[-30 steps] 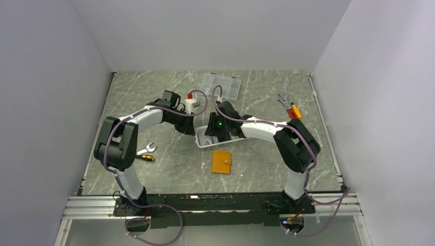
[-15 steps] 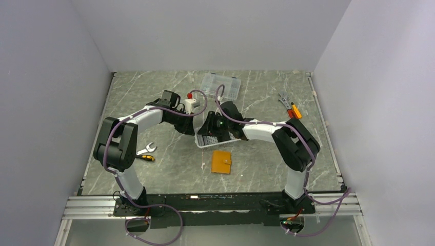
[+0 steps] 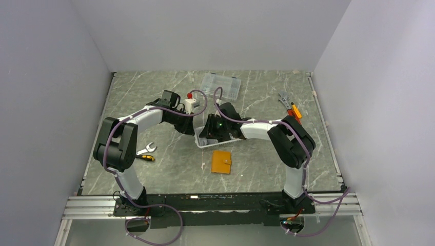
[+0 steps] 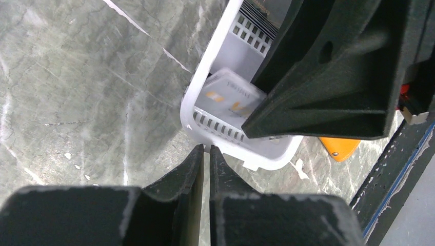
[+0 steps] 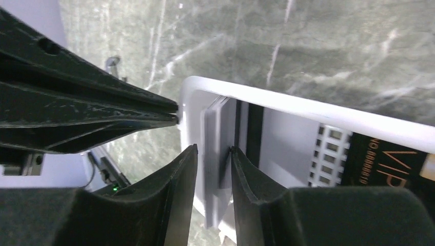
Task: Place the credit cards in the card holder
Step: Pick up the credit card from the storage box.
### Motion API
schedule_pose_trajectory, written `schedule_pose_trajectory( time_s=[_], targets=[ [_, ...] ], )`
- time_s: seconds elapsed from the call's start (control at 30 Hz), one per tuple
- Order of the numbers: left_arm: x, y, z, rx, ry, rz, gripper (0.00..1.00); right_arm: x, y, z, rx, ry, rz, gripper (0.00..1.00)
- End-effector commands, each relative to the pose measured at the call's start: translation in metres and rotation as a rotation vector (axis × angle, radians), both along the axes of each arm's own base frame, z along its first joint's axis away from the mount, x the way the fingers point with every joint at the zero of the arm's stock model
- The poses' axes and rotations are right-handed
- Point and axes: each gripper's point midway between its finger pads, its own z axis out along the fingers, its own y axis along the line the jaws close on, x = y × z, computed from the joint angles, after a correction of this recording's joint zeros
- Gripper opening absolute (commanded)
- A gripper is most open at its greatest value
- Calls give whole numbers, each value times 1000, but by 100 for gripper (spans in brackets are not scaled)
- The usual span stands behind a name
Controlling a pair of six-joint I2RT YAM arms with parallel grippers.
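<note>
The right gripper (image 5: 210, 171) has edged leftward, astride a grey-white card (image 5: 218, 159); left gripper (image 4: 206, 154) closed on the white basket's rim.

A grey-green marbled desk (image 3: 154, 97) is carrying everything. A white basket (image 3: 205, 143) is sitting near its middle, with an orange card holder (image 3: 221, 161) lying flat just in front of it. A wrench (image 3: 145, 149) is lying near the left side, pliers (image 3: 289, 104) are resting toward the right rear, and a clear box (image 3: 221, 85) is sitting near the back edge.
</note>
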Motion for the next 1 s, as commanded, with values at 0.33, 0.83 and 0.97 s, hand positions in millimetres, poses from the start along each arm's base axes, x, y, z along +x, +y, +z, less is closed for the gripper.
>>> schedule_pose_trajectory(
  time_s=[0.33,0.83,0.97],
  targets=[
    [-3,-3,17,-12,-37,-28,11,15,-5,-2,-111,-59,-11,21],
    [7,-7,92,-155,-104,-75,26,20,-17,53,47,-143,23,0],
    [0,-16,104,-237,-92,-96,44,24,-24,74,112,-183,21,0]
  ],
)
